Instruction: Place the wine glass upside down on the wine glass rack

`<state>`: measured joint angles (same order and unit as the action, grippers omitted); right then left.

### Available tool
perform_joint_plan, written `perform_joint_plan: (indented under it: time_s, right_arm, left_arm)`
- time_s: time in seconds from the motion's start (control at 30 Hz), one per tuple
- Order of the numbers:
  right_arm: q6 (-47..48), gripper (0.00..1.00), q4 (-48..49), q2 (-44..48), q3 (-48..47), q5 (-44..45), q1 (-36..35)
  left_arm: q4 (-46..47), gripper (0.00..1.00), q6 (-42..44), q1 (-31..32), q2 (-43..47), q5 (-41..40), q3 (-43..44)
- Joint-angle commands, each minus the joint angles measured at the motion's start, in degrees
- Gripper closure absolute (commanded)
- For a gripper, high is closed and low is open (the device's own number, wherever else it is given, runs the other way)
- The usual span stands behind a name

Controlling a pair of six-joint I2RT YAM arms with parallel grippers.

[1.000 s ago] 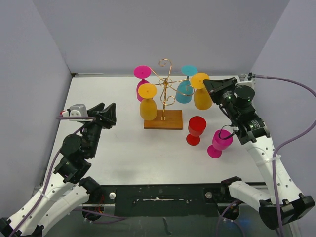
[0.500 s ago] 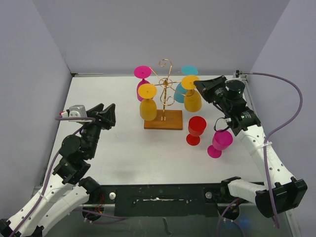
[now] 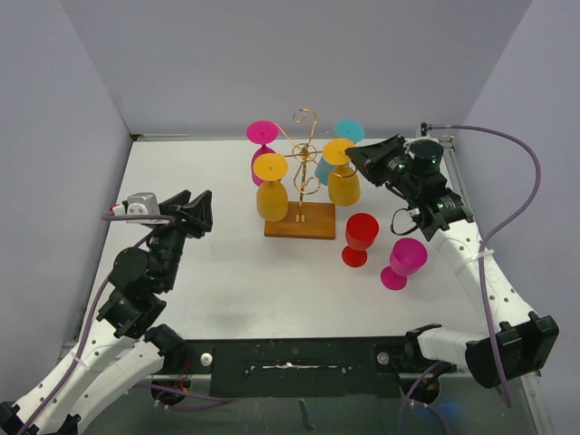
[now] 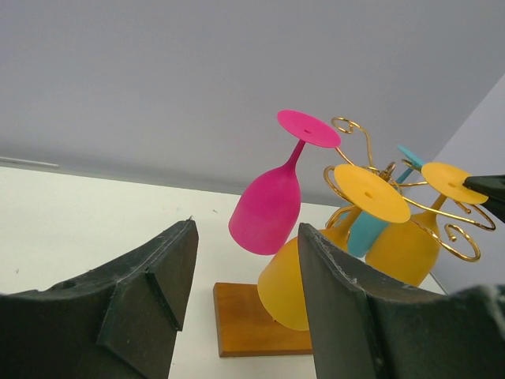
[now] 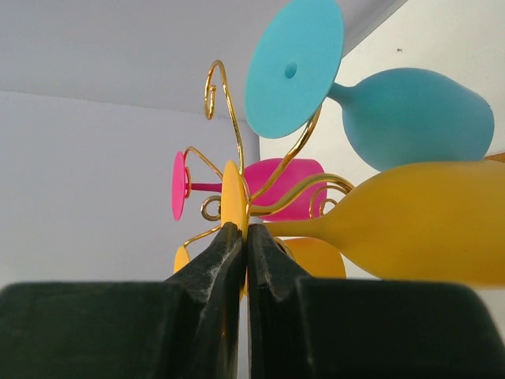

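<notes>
Wine glass [image 3: 343,186]: the yellow one, upside down, its foot up among the curled wires on the right side of the wine glass rack [image 3: 300,220], bowl hanging below.
Right gripper [image 3: 355,156]: pinching the edge of that glass's foot.
Left gripper [image 3: 198,212]: jaws spread, empty, well left of the rack.
Already hung: yellow glass [image 3: 271,192], magenta glass [image 3: 261,145], teal glass [image 3: 328,166].
On the table: red glass [image 3: 361,237] and pink glass [image 3: 403,263], both upright.

It was a robotics lab cell: plain grey walls [image 3: 290,54] boxed in a white desk [image 3: 227,272], with a left arm [image 3: 136,272] and right arm [image 3: 476,267] bolted at its edge.
</notes>
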<state>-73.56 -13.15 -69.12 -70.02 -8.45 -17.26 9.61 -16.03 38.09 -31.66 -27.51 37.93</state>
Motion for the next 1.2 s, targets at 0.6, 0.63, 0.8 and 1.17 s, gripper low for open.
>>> perform_joint_plan:
  time_s: [0.6,0.63,0.8,1.17]
  right_arm:
    - [2.73,1.0,-1.81,4.47,-1.46,-6.94,-0.1]
    - [2.75,1.0,-2.18,4.63,-1.39,-6.78,-0.13]
    - [2.81,1.0,-3.12,5.73,-0.67,-6.35,-0.14]
    - [3.17,1.0,-5.13,7.63,0.06,-2.41,-0.06]
  left_arm:
    - [1.95,0.48,-0.48,-0.02,0.24,-0.27,0.13]
    - [2.03,0.48,-0.49,-0.01,0.2,-0.27,0.06]
    - [2.26,0.48,-0.59,-0.01,0.24,-0.27,0.02]
    - [2.26,0.48,-0.51,-0.01,0.46,-0.35,-0.05]
